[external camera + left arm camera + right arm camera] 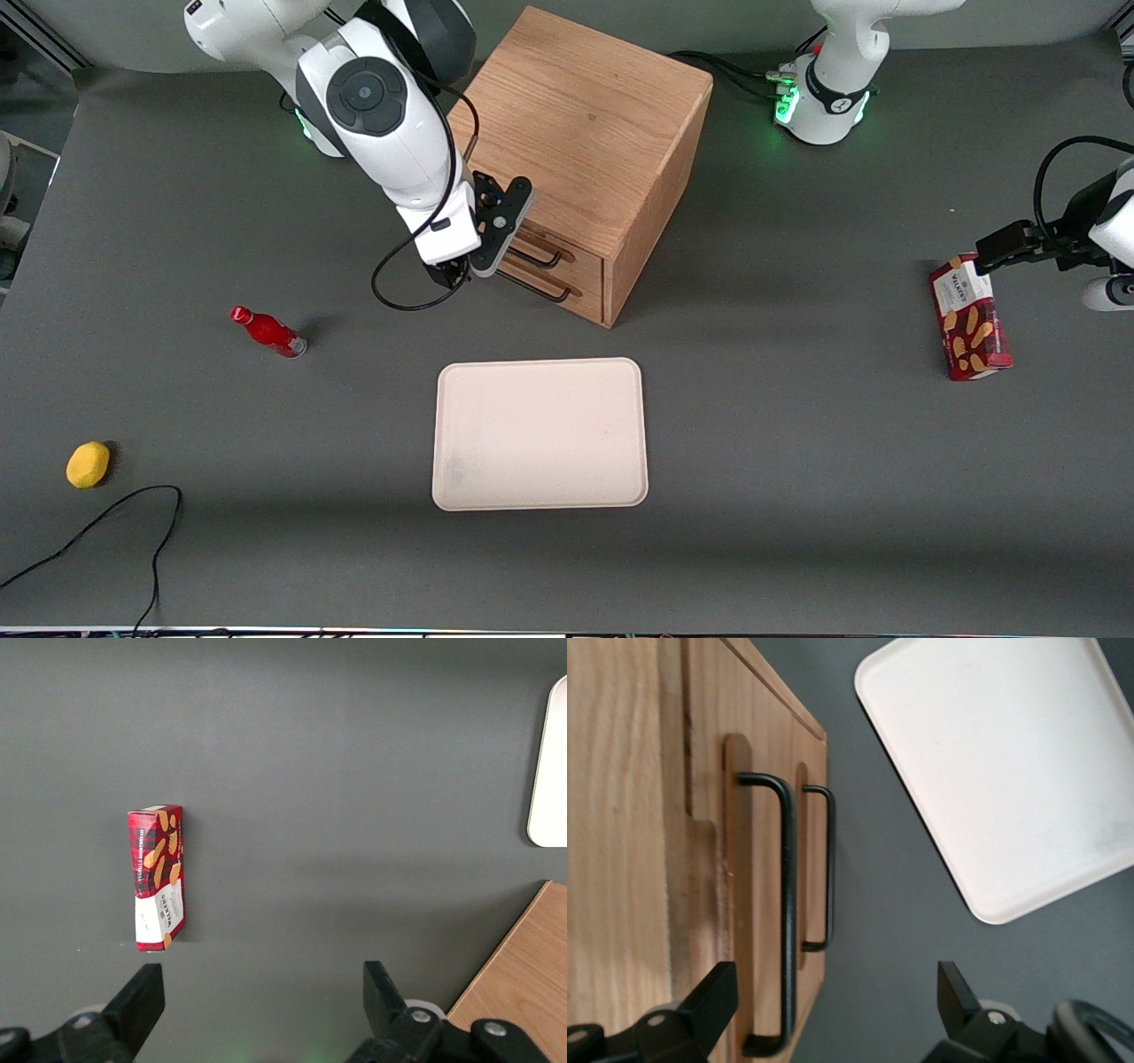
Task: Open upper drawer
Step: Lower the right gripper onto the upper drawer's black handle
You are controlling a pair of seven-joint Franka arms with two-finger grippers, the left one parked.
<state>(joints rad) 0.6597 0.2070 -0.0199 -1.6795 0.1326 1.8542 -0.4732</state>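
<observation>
Right wrist view shows the gripper (833,1001) with its jaws spread wide and holding nothing. One finger (709,997) sits over the cabinet front, just beside the end of the upper handle (787,904); the other hangs over bare table (868,930). The bar therefore lies between the fingers but off centre, close to the cabinet-side finger.

The upper drawer (740,859) is shut, flush with the lower drawer (806,815) beneath it. The lower handle (828,868) runs parallel to the upper one, and the two bars are near each other.

In the front view, the gripper (483,252) hovers just in front of the cabinet (585,151), level with the upper drawer (567,252).

Procedure, as judged from this pose:
- Centre the jaws on the upper bar only; confirm the lower bar stays outside the fingers.
- Advance until the bar sits deep between the pads, then close firmly.
- Pull straight out along the drawer's travel. A skewed pull may bind the drawer or drag the cabinet.

The tray (540,434) lies nearer the front camera than the cabinet, apart from it.
</observation>
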